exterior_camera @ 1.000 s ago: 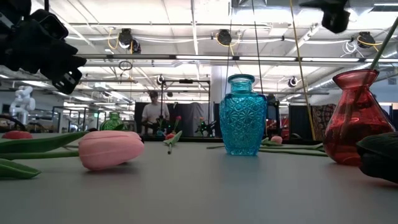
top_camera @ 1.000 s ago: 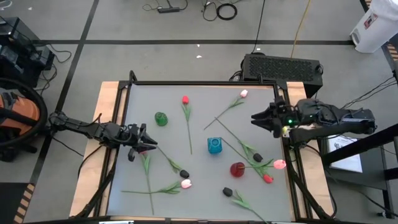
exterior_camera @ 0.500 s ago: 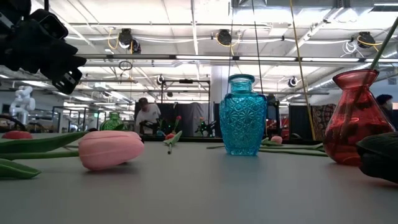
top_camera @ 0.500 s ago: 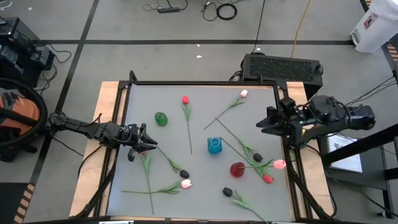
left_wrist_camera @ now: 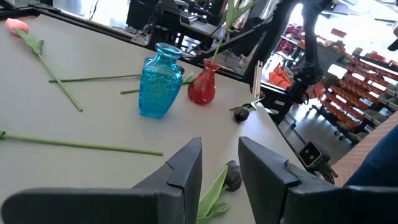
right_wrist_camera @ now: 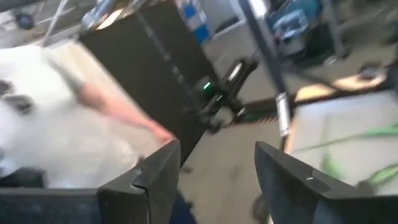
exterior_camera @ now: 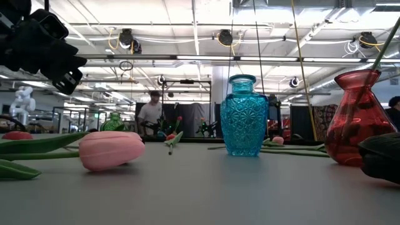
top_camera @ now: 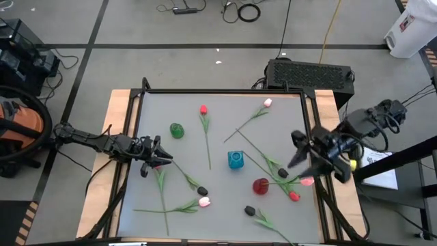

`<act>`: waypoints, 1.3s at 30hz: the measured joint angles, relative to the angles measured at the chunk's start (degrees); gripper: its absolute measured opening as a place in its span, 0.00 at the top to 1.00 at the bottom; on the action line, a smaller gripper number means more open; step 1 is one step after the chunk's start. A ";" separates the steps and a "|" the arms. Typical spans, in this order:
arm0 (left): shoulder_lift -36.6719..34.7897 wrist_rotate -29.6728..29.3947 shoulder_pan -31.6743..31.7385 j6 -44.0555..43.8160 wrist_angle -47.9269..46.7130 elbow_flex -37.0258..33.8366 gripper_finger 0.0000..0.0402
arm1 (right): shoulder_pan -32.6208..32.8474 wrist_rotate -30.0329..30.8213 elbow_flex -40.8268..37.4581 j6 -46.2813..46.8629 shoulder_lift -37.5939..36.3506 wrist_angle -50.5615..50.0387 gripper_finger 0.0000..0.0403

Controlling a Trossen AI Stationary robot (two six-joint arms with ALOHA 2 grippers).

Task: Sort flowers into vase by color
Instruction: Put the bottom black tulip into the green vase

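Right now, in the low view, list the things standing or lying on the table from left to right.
Pink tulip bud lying on its side → small green glass vase far back → blue cut-glass vase → red glass vase holding a stem.

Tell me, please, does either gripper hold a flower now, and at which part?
Nothing is held. The left gripper is open above a green stem without touching it, and the right gripper is open and empty.
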 joint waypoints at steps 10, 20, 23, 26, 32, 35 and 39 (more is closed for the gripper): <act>0.01 0.02 0.01 0.00 -0.03 0.02 0.72 | 17.87 6.49 2.20 12.10 3.76 3.75 0.51; -0.01 0.04 0.01 -0.02 -0.01 0.02 0.72 | 31.43 9.33 2.20 27.08 9.30 5.83 0.51; -0.01 0.04 0.01 -0.01 -0.02 0.02 0.72 | 34.46 9.38 2.20 28.18 10.27 4.82 0.51; -0.01 0.04 0.01 -0.02 -0.01 0.02 0.72 | 37.61 10.01 2.20 29.24 10.85 1.50 0.51; 0.01 0.05 0.00 -0.02 -0.01 0.02 0.72 | 44.47 12.12 2.20 32.41 12.54 -8.95 0.51; 0.01 0.07 0.01 -0.02 -0.01 0.02 0.72 | 47.20 15.21 2.20 33.61 14.08 -13.92 0.51; 0.01 0.07 -0.01 -0.02 -0.01 0.02 0.72 | 48.75 18.17 2.20 36.03 16.19 -19.45 0.51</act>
